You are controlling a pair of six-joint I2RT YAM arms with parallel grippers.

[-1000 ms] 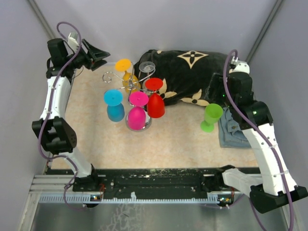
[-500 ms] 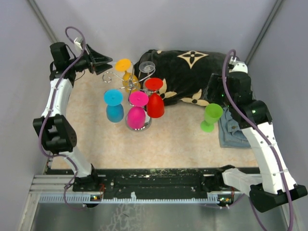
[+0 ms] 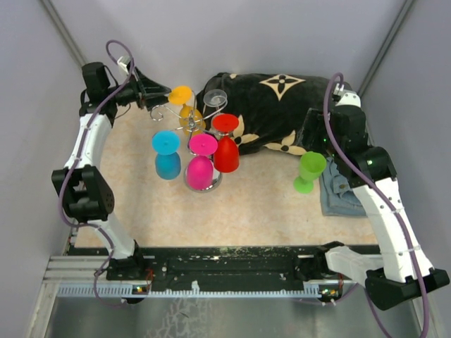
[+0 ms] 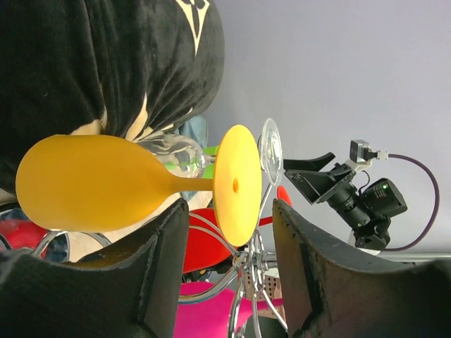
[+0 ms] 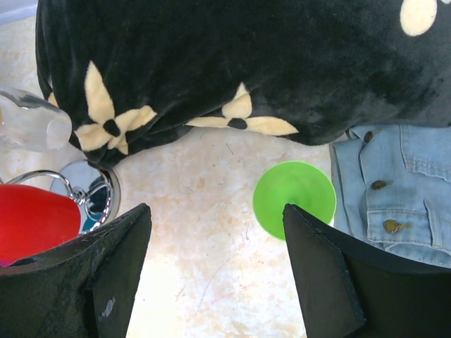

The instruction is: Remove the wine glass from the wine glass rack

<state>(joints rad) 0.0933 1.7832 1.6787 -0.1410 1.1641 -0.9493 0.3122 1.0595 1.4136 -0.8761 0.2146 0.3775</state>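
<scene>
The wine glass rack (image 3: pixel 192 121) stands left of centre, its wire arms (image 4: pixel 250 271) carrying hanging glasses. A yellow wine glass (image 3: pixel 180 94) hangs at the back left, with blue (image 3: pixel 165 142), pink (image 3: pixel 203 144), red (image 3: pixel 225 124) and clear (image 3: pixel 215 98) ones around the post. My left gripper (image 3: pixel 153 90) is open right beside the yellow glass. In the left wrist view the lower edge of its round foot (image 4: pixel 236 176) sits between the left gripper's (image 4: pixel 229 209) fingers without touching them. My right gripper (image 5: pixel 216 211) hangs open over bare table, beside a green glass (image 5: pixel 294 199).
A black patterned cloth (image 3: pixel 268 105) lies bunched behind the rack. Folded denim (image 3: pixel 338 191) lies at the right, next to the green glass (image 3: pixel 309 170). The rack's chrome base (image 5: pixel 91 193) shows at the left of the right wrist view. Grey walls close in on three sides.
My left gripper has travelled right to the yellow glass's foot and its jaws have narrowed somewhat. The right arm and the glasses have not moved.
</scene>
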